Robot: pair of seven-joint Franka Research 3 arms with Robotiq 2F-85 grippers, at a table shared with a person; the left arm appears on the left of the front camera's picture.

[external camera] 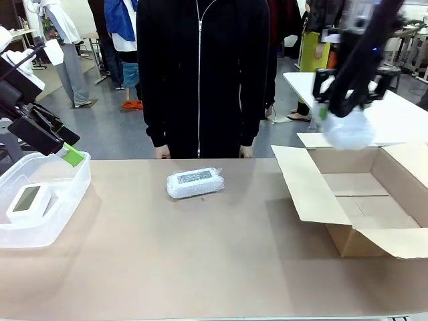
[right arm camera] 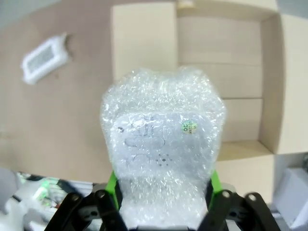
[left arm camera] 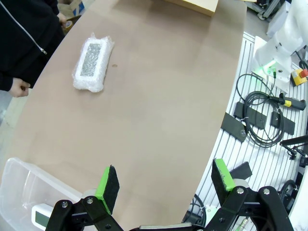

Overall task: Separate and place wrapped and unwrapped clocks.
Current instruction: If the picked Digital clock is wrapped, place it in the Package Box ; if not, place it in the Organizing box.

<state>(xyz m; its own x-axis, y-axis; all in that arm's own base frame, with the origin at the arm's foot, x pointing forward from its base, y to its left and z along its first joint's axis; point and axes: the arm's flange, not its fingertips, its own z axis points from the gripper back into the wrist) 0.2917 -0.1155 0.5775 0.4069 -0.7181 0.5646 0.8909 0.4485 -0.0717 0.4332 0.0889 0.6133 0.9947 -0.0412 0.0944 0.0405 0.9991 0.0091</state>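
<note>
One bubble-wrapped clock (external camera: 194, 182) lies on the brown table in front of the person, seen again as a wrapped clock (left arm camera: 92, 61) and small at the wrapped clock (right arm camera: 44, 58). A bare white clock (external camera: 28, 201) with a greyish face rests in the clear plastic tub (external camera: 67, 200); its corner shows as the bare clock (left arm camera: 43, 217). My left gripper (left arm camera: 166, 180) hangs open and empty above the tub's edge, also seen as the left gripper (external camera: 67, 150). My right gripper (external camera: 334, 114) is shut on a second wrapped clock (right arm camera: 163, 154), held as the wrapped clock (external camera: 348, 130) above the open cardboard box (external camera: 361, 194).
A person in a black zip jacket (external camera: 200, 73) stands at the far edge, hands at the table rim. The box flaps (external camera: 301, 180) stick out toward the table's middle. Cables (left arm camera: 262, 120) lie beside the table on the robot's side.
</note>
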